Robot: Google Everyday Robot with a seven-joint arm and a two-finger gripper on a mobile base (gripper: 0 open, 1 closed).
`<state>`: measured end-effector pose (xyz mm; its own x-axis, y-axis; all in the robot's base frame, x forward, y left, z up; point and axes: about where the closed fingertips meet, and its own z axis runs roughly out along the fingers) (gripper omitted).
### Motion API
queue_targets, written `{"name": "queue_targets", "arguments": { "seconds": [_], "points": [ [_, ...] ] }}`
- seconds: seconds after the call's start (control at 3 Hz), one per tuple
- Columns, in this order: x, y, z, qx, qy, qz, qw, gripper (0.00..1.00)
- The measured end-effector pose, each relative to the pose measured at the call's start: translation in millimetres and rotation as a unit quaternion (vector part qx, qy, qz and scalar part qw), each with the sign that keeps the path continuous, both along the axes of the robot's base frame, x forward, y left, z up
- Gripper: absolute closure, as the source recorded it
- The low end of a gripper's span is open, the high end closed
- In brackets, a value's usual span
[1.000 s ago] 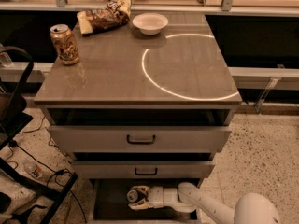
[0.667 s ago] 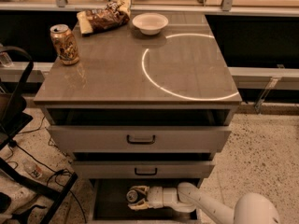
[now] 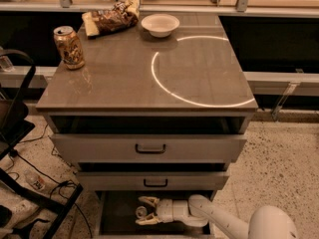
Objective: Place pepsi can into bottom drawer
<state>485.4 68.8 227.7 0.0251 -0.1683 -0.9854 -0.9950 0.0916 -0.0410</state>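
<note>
Gently set the dark-blue pepsi can (image 3: 141, 212), between the open jaws of your white gripper (image 3: 145, 211), upright in the deep grey bottom drawer (image 3: 101, 217).

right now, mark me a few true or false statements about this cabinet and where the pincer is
1. The pincer reaches into the bottom drawer. True.
2. The white bowl sits inside an upper drawer. False: it stands on the cabinet top, near the back edge.
3. A tan can stands upright near the left edge of the cabinet top. True.
4. The snack bag lies on the floor beside the cabinet. False: it lies on the cabinet top at the back, between the tan can and the white bowl.
</note>
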Motion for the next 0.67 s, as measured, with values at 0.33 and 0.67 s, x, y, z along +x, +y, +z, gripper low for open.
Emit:
{"name": "queue_targets", "arguments": {
  "seconds": [0.33,0.67],
  "points": [
    [-0.6,1.2,0.0,0.001,0.0,0.001,1.0,0.0],
    [-0.7,1.3,0.0,0.001,0.0,0.001,1.0,0.0]
  ]
}}
